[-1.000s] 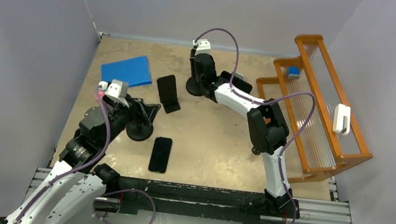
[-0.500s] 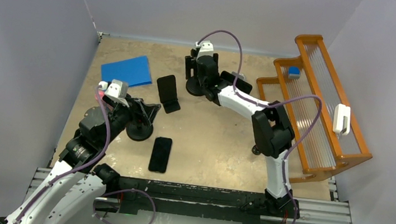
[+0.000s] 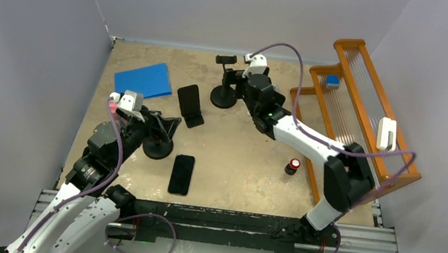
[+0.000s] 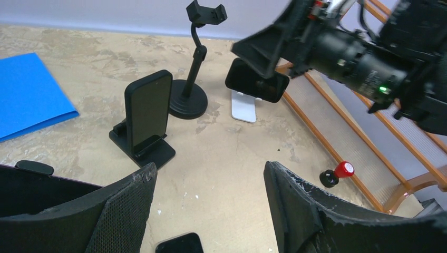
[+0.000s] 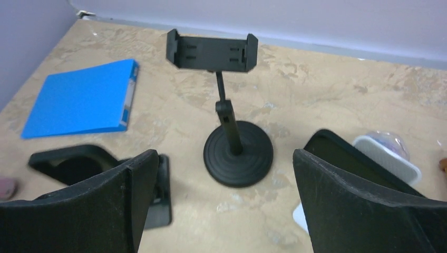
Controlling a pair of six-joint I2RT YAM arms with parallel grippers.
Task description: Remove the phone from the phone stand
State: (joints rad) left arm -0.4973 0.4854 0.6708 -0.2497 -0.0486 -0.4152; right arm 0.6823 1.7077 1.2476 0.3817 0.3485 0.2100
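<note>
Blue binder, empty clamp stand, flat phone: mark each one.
blue binder (image 3: 143, 79), top external view, centre of its cover.
empty clamp stand (image 5: 238, 154), right wrist view, its round base.
flat phone (image 3: 181, 174), top external view, middle of its screen.

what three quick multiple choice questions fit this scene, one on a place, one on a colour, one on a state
1. Where does the flat phone lie? A in the rack; B on the table; C off the table.
2. What colour is the folder? A blue; B red; C green.
3. The clamp stand is: A holding a phone; B tipped over; C upright and empty.

Answers: 1 B, it lies flat on the table near the front edge. 2 A, it shows blue in all three views. 3 C, the clamp has nothing in it and the post stands on its round base.
</note>
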